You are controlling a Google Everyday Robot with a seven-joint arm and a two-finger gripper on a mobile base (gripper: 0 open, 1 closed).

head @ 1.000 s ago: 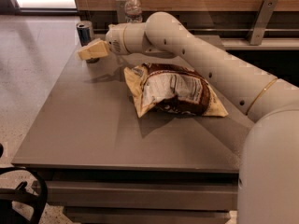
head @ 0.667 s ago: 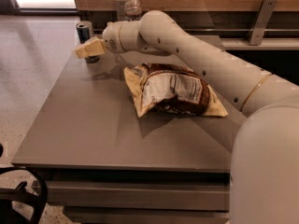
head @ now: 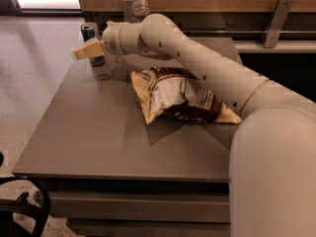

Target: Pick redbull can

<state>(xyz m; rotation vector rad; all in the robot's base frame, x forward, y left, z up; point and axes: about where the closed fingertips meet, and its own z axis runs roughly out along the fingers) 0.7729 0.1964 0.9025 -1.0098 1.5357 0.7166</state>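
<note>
The gripper [head: 81, 51] has slid left, now overlapping the redbull can [head: 89, 32] at the far-left corner of the bench [head: 98, 132]; it isn't gripping anything.

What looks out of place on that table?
Only the chip bag: it lies crumpled on its side in the middle of the table. The redbull can stands upright at the far-left corner, the gripper just in front of it. No spill visible.
</note>
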